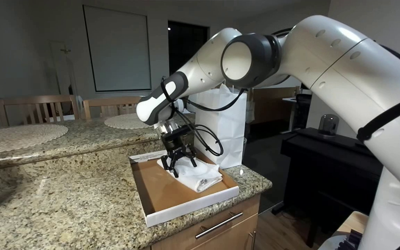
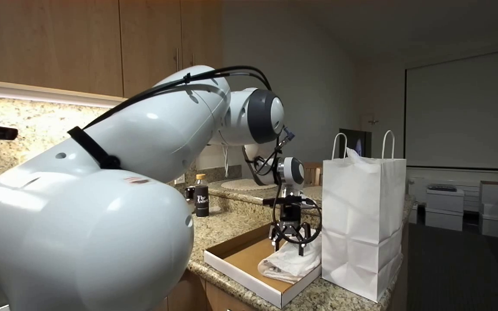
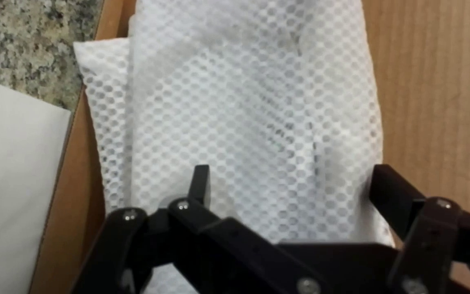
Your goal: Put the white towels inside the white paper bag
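Note:
The white towels (image 3: 251, 102) show as a flat, rumpled stack of white cloth with a honeycomb weave, lying in a shallow brown cardboard tray (image 1: 155, 194). My gripper (image 3: 290, 175) is open above them, pointing down. In the wrist view one finger (image 3: 199, 183) is over the cloth and the opposite finger (image 3: 394, 196) is at its edge by bare cardboard. Whether the fingertips touch the cloth I cannot tell. Beside the tray the white paper bag (image 2: 352, 216) stands upright with two loop handles. Its inside is hidden, though some white material pokes out at the top.
Tray and bag share a granite counter (image 1: 64, 201), close to its corner and front edge. A raised ledge (image 1: 92, 135) with round woven mats (image 1: 23, 135) runs behind. A dark bottle (image 2: 202, 201) with a yellow cap stands farther along the counter.

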